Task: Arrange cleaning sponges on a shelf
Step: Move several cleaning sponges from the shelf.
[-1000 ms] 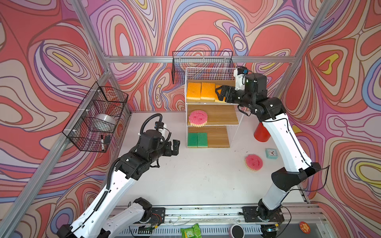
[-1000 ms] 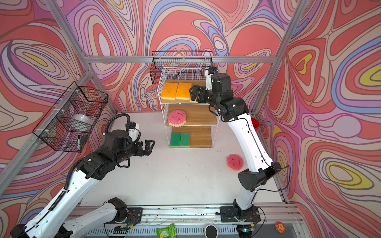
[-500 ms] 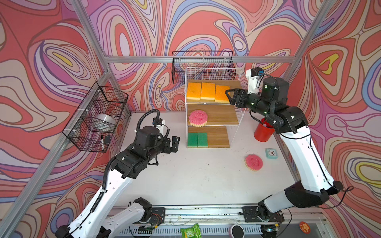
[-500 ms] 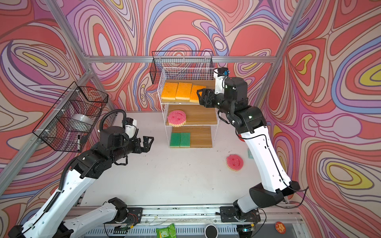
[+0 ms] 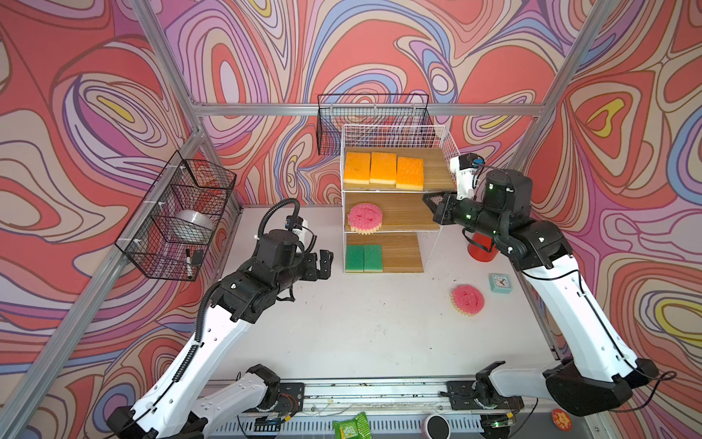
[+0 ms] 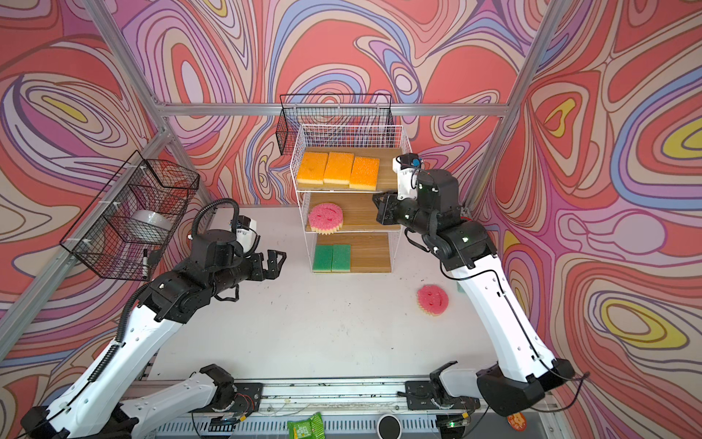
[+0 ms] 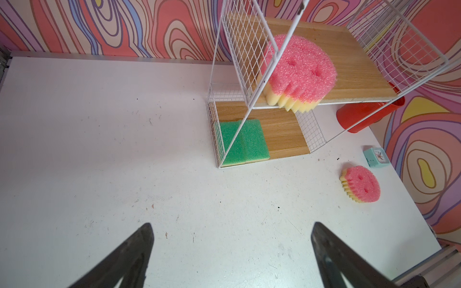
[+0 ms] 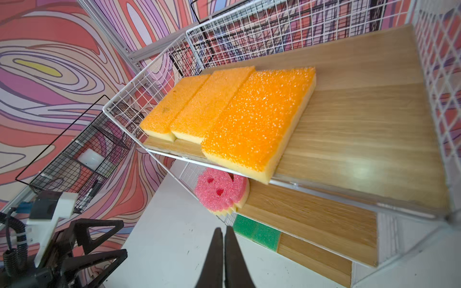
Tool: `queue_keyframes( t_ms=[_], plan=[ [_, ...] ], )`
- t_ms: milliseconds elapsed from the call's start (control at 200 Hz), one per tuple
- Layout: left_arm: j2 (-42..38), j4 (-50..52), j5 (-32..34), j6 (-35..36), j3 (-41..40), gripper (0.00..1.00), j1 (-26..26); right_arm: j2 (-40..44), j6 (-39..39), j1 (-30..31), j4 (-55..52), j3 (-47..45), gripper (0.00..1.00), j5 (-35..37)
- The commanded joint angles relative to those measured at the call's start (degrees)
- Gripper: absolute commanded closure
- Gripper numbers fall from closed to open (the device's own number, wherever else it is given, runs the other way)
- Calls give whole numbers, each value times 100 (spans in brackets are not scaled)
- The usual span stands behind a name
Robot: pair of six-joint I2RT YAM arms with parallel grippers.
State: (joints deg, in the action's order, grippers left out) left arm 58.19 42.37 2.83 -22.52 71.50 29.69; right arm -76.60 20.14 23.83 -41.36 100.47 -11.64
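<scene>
Since a second ago, the right gripper [image 5: 428, 198] has drawn back from the top board of the shelf [image 5: 437, 173]. Its jaws have closed fully with nothing between them. It now hangs just off the shelf's right front side, about level with the top board.

A third orange sponge [image 5: 410, 173], which the gripper was covering before, lies flat on the top board. It touches the other two orange sponges [image 5: 383, 168], and the three form a row towards the left end of the board.

On the middle board sits a pink round sponge [image 5: 364, 217], near the left end. On the bottom board two green sponges [image 5: 363, 258] lie side by side at the left end.

A second pink sponge [image 5: 467, 300] lies on the white table [image 5: 361, 334], right of the shelf and near a small clock [image 5: 500, 283].

The left gripper [image 5: 326, 262] hovers above the table left of the shelf. Its jaws are spread wide and empty.
</scene>
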Motion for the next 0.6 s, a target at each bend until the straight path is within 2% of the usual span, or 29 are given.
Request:
queue_keyframes(
  t_ms=[0, 250, 596],
  plan=[
    [-27, 71, -2, 38, 44, 0, 4, -104, 86, 38, 272, -54, 100, -175],
    [-27, -2, 11, 53, -47, 0, 2, -396, 128, 36, 368, 123, 100, -123],
    [-19, -35, 49, 90, -93, 0, 8, -683, 17, 34, 245, 471, 100, 324]
  ],
)
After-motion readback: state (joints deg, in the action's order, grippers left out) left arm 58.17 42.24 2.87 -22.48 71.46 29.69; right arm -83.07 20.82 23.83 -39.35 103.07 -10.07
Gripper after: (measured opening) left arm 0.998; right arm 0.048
